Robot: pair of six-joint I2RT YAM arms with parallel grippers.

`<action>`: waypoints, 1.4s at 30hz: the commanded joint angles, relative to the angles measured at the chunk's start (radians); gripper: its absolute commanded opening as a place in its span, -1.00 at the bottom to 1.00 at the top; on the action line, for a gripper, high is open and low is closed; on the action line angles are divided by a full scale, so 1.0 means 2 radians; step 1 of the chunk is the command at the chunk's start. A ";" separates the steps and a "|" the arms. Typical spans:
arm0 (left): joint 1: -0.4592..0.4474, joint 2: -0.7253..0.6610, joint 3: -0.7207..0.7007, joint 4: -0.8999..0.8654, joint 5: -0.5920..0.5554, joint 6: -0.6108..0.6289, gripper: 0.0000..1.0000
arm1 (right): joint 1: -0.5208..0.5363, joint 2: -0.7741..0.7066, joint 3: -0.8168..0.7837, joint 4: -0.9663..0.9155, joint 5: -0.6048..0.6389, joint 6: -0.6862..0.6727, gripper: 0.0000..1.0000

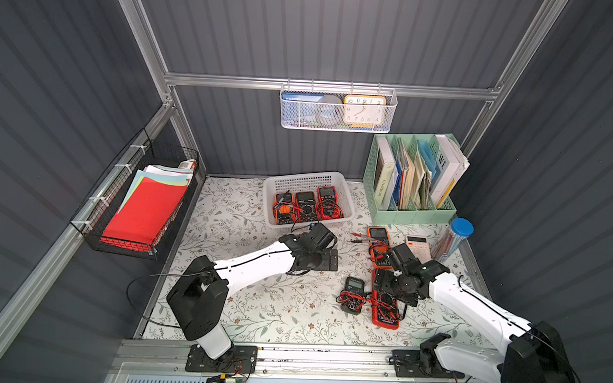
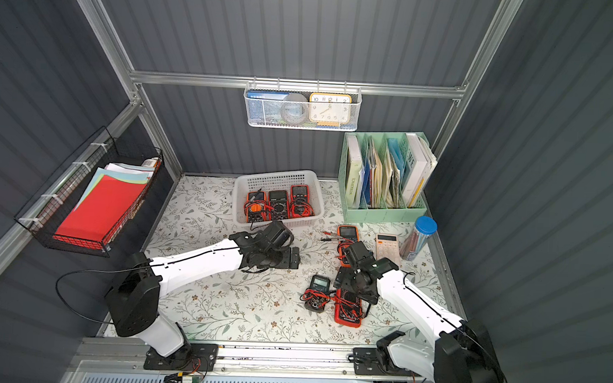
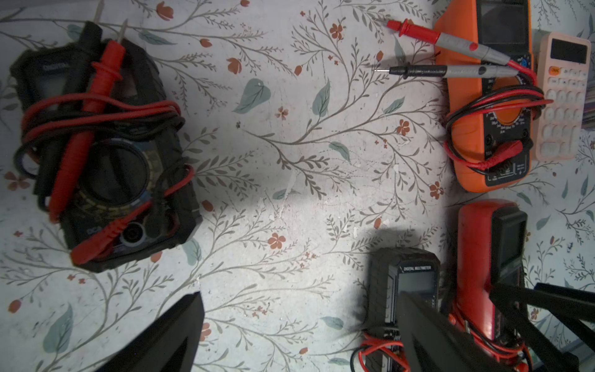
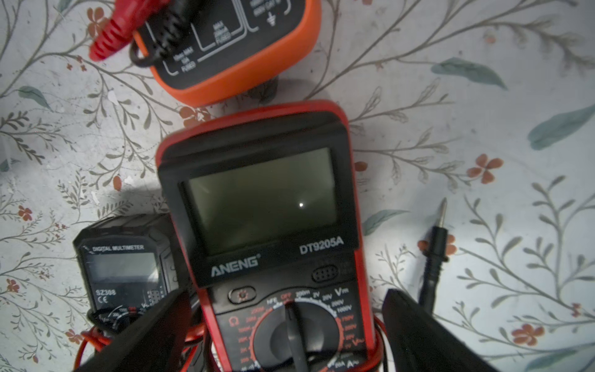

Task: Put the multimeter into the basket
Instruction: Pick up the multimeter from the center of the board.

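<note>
Right tool (image 4: 288, 294): jaws at full spread, empty, astride the red multimeter (image 4: 257, 199) near its dial, not yet closed. The meter lies flat on the worktop (image 1: 238, 304), well apart from the basket (image 1: 307, 174)

Risks, as judged:
- the case nearly fills the spread, so a jaw could land on its edge
- the small black multimeter (image 4: 125, 267) sits just beside it, so one jaw may pinch it or its leads
- a loose black probe (image 4: 434, 254) lies by the other jaw, and wrapped leads could trail and snag on the lift

Room:
- left tool (image 3: 299, 295), wide and empty, hangs just before the basket's near rim, across the direct route
- orange multimeter (image 1: 378, 239) lies near that route too
- three meters (image 1: 306, 206) cover most of the basket floor, so the red one would likely rest on top of them
</note>
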 commanded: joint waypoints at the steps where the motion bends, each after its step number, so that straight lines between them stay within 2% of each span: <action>1: -0.002 0.007 0.008 -0.003 0.002 -0.006 0.98 | -0.001 0.006 -0.010 0.011 -0.009 -0.010 0.98; 26: -0.003 0.007 0.010 -0.004 -0.001 -0.007 0.98 | -0.001 0.108 -0.040 0.073 -0.043 -0.012 0.96; 31: -0.003 0.006 0.012 -0.004 -0.001 -0.009 0.98 | -0.001 0.106 -0.046 0.075 -0.050 -0.013 0.80; 33: -0.003 0.005 0.012 -0.004 -0.001 -0.009 0.98 | -0.001 0.094 -0.050 0.068 -0.053 -0.013 0.66; 38: -0.003 0.002 0.014 -0.002 0.000 -0.012 0.98 | -0.001 0.037 -0.051 0.039 -0.055 -0.011 0.34; 42: -0.003 0.000 0.018 -0.002 -0.002 -0.012 0.98 | -0.001 -0.017 -0.040 0.008 -0.045 -0.007 0.27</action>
